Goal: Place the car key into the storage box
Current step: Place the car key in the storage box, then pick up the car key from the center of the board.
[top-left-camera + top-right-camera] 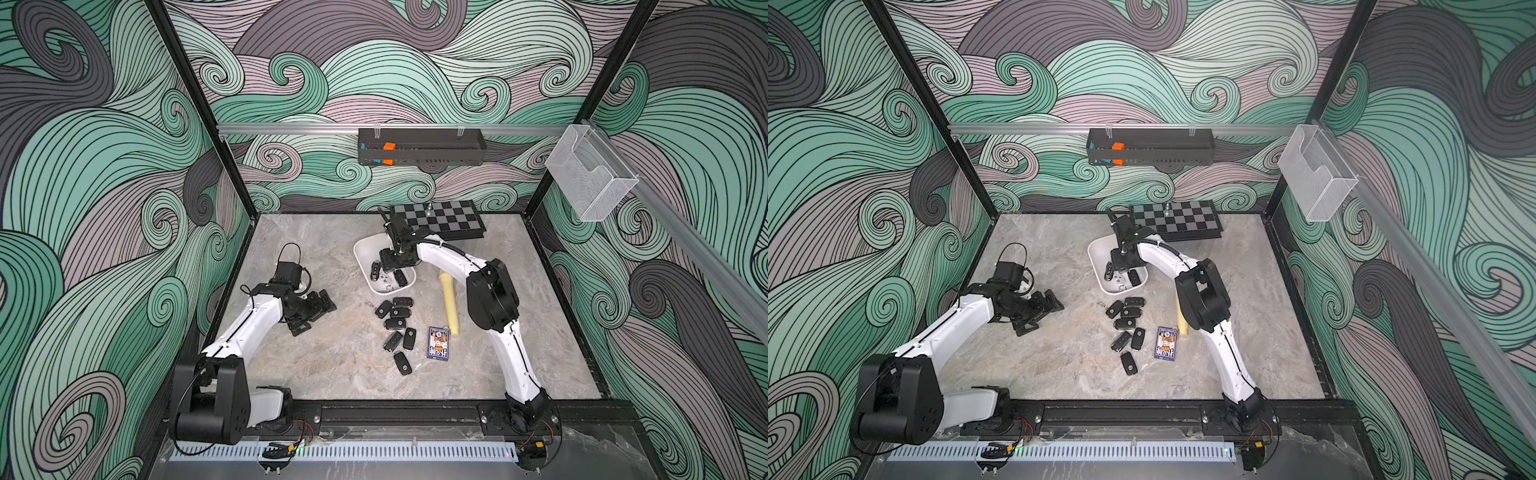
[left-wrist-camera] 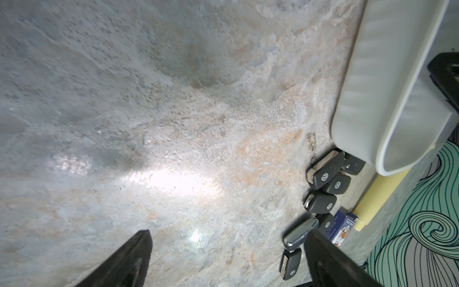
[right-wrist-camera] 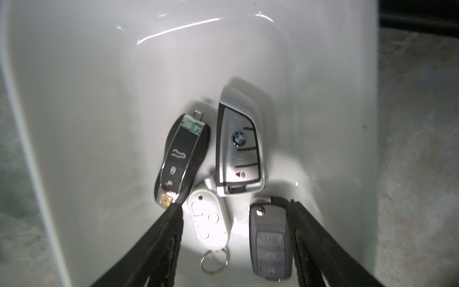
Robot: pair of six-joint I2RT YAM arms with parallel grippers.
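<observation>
The white storage box [image 1: 361, 249] [image 1: 1096, 253] stands mid-table. My right gripper [image 1: 390, 269] [image 3: 234, 205] reaches down into it, jaws apart and holding nothing. A dark grey flip car key [image 3: 270, 238] [image 1: 401, 277] lies on the box floor, close beside one of its fingers. A glossy black fob [image 3: 181, 159], a silver fob [image 3: 239, 146] and a white remote [image 3: 208, 218] lie there too. Several black car keys [image 1: 397, 324] [image 2: 323, 176] lie on the table in front of the box. My left gripper [image 1: 316, 316] [image 2: 228, 233] hovers open over bare table, left of them.
A chessboard [image 1: 440, 220] lies behind the box. A pale yellow cylinder [image 1: 451, 307] and a card pack [image 1: 438, 343] lie right of the loose keys. A black perforated tray [image 1: 422, 145] and a wire-mesh basket [image 1: 590, 174] hang on the wall rails.
</observation>
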